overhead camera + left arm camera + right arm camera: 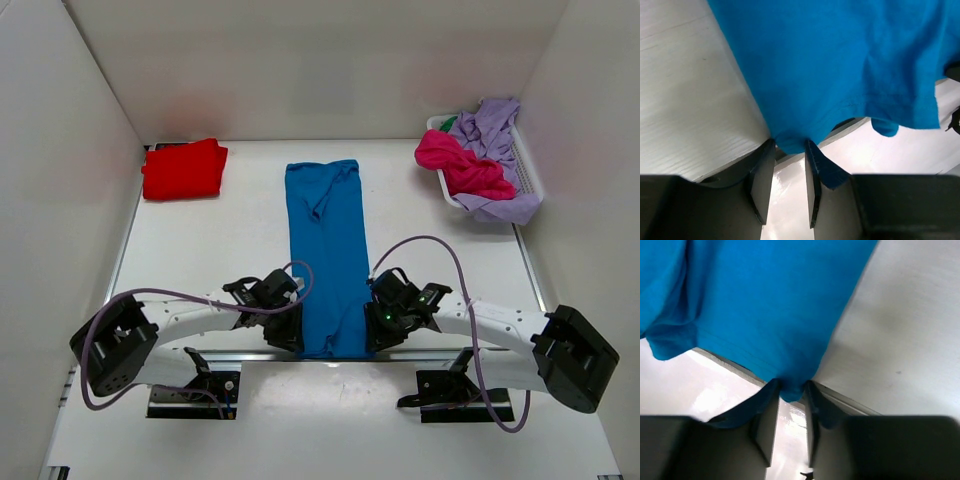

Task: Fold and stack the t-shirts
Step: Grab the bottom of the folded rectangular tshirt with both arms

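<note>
On the left wrist view, the left gripper had its fingers parted about a bunched hem corner of the blue t-shirt. I could not tell whether they bit the cloth or merely bracketed it. On the right wrist view, the right gripper stood likewise at the other corner, with cloth filling the gap and the grip just as unclear. I judged that both pinches should catch every layer before any lift.

From the top view, that shirt lay as a long strip down the middle of the table, its hem at the near edge between the arms. To fold it well, I would raise both corners level and carry them toward the collar together. The red t-shirt sat folded at the far left. The magenta t-shirt and lilac t-shirt were heaped in the basket at the far right. The tabletop was white and matte, and plain white panels walled it on three sides.
</note>
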### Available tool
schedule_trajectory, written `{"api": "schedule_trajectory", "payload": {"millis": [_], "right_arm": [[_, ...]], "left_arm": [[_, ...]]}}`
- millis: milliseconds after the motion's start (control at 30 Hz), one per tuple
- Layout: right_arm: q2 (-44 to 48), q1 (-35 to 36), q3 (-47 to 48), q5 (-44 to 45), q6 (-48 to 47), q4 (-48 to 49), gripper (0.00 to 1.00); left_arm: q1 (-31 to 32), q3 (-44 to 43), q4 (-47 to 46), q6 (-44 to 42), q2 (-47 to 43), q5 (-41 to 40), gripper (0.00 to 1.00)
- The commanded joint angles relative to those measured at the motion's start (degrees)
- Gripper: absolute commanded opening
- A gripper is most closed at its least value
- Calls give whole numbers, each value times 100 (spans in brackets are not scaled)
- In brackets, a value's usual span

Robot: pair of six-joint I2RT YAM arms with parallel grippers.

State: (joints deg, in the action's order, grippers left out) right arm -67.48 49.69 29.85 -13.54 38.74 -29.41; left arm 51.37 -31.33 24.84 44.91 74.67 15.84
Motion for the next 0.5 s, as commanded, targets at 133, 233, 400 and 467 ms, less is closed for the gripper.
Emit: {"api": "schedule_trajectory", "payload": {"millis": [133, 233, 400, 467], "right_arm": [[-160, 137, 135, -26, 29, 146, 0], [-72, 41, 171, -8, 11, 67, 1], [-1, -56, 179, -17, -112, -12, 0], [-63, -48, 206, 1, -147, 32, 0]], "left_arm": [[224, -84, -164, 106, 302, -221, 33], [215, -31, -32, 71, 206, -308, 28], [171, -110, 276, -87, -15, -555, 48], [232, -136, 328, -113, 21, -651, 50]]}}
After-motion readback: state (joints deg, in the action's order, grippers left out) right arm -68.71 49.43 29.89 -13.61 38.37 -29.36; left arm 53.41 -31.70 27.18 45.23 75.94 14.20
